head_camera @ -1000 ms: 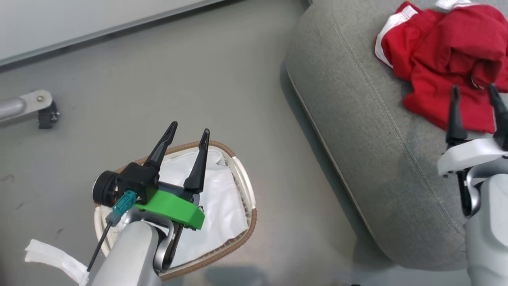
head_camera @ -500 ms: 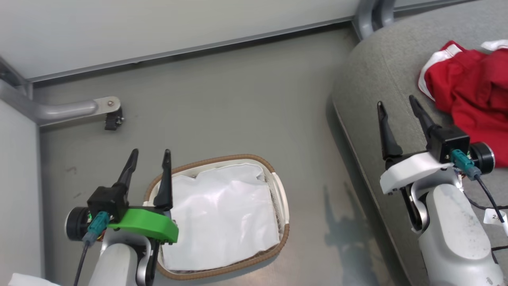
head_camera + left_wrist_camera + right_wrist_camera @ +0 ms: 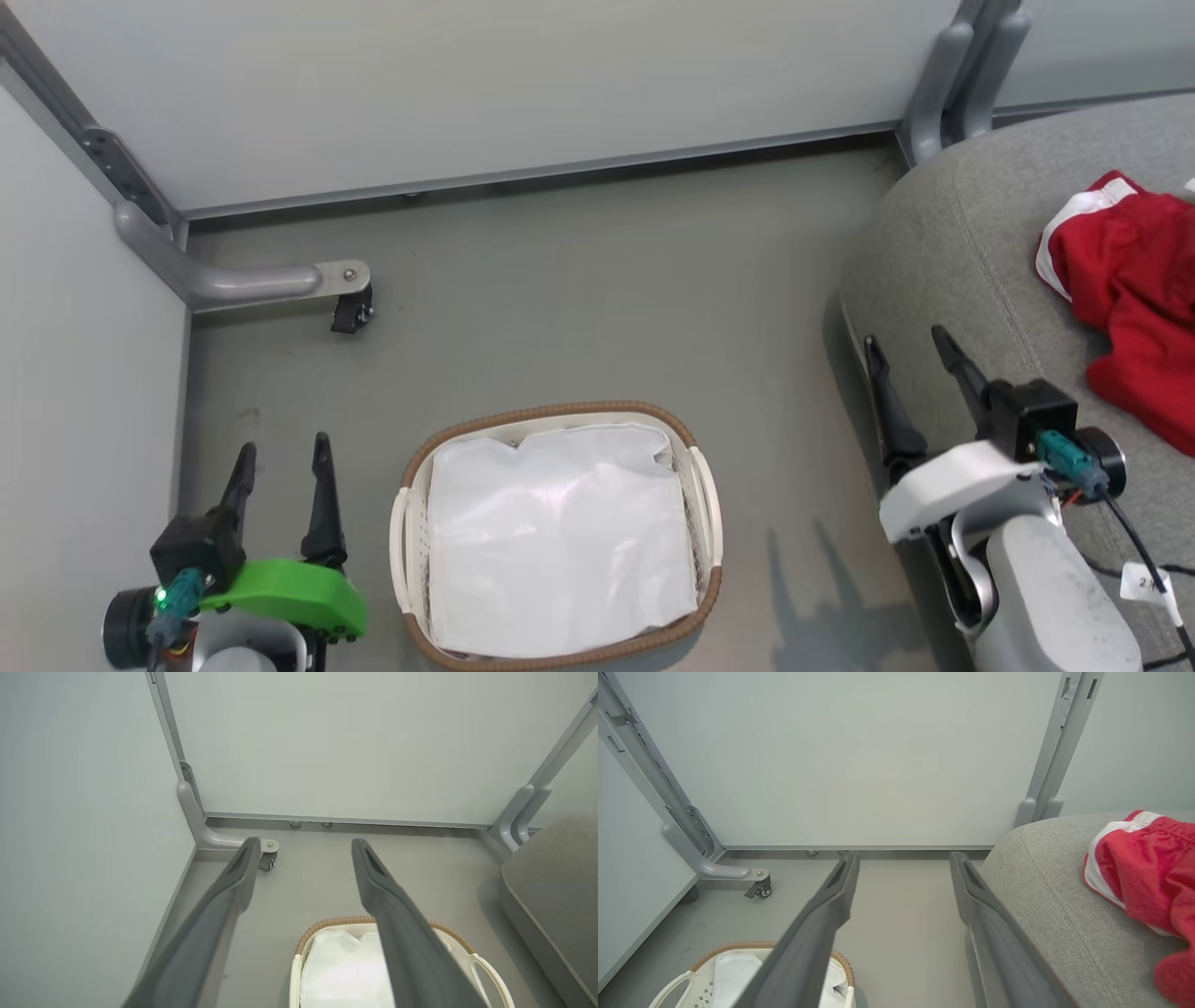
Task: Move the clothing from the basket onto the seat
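Your head view has swung round over the last second, so the seat (image 3: 943, 252) now sits at the right edge and the basket (image 3: 551, 412) lies square before you, and both arms have drawn back to the lower corners. The red clothing (image 3: 1134, 308) rests on the seat, well apart from the basket, which holds just its white liner (image 3: 560, 541); your left gripper (image 3: 285, 443) and right gripper (image 3: 904, 336) both stand fingers apart, empty. By the look of it the transfer is finished, so your next move calls for no grasp, merely shutting the empty fingers and resting the arms back.
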`<state>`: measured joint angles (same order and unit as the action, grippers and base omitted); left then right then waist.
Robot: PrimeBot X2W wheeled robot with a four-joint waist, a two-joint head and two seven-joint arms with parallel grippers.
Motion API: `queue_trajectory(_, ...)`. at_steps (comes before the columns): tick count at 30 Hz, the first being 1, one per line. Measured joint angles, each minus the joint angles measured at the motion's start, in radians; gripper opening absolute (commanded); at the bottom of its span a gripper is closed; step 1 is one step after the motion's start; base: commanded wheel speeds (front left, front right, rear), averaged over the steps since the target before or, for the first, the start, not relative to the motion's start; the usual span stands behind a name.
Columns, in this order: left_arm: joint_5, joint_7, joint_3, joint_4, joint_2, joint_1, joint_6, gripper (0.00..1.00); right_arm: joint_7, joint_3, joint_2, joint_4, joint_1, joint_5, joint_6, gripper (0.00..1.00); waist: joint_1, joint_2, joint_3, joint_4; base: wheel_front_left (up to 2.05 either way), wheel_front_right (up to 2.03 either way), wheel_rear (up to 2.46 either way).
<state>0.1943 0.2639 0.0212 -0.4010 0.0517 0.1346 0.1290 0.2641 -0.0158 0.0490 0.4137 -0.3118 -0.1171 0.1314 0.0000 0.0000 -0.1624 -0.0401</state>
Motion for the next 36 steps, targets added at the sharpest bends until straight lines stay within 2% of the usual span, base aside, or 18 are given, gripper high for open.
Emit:
queue_trajectory(11,0.049,0.000,0.009,-0.015,-0.001,-0.070,0.000,1.00,0.000,-0.004,0.000,0.008,0.098,-0.009,0.000,1.00,-0.0001,0.0000,0.061,0.005,0.00,0.00,0.00)
queue_trajectory(12,0.053,0.000,0.008,-0.018,-0.002,-0.072,0.000,0.00,0.000,-0.004,-0.001,0.011,0.101,-0.010,0.000,0.00,0.0000,0.0000,0.063,0.006,0.00,0.00,0.00)
queue_trajectory(18,0.071,-0.011,0.009,-0.057,-0.010,-0.076,0.000,0.00,-0.013,0.000,-0.010,0.051,0.128,-0.033,0.000,0.00,0.0000,0.0000,0.065,0.006,0.00,0.00,0.00)
queue_trajectory(36,0.380,-0.093,0.025,-0.012,-0.010,-0.076,0.000,0.00,-0.095,0.028,-0.009,0.003,0.139,-0.366,0.000,0.00,0.0000,0.0000,0.078,0.011,0.00,0.00,0.00)
